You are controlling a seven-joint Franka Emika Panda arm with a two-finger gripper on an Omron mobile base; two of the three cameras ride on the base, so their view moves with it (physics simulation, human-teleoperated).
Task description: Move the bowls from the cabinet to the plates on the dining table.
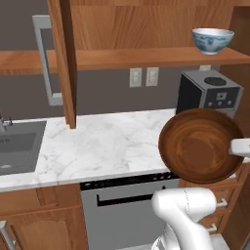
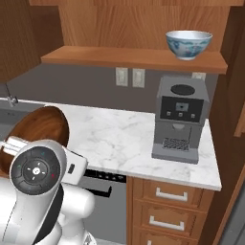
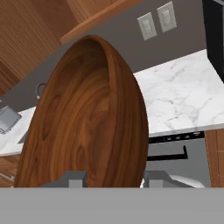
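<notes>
A kitchen in a home.
A white marble worktop runs across the middle, with a sink at the left, a grey coffee machine at the right, and wooden cabinet up top.

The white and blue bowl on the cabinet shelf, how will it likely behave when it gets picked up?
The white and blue bowl looks like glazed ceramic: probably rigid, fairly heavy for its size, and slippery at the rim. It stands upright on a narrow foot near the shelf front edge, so a nudge might tip it off and break it.
</notes>
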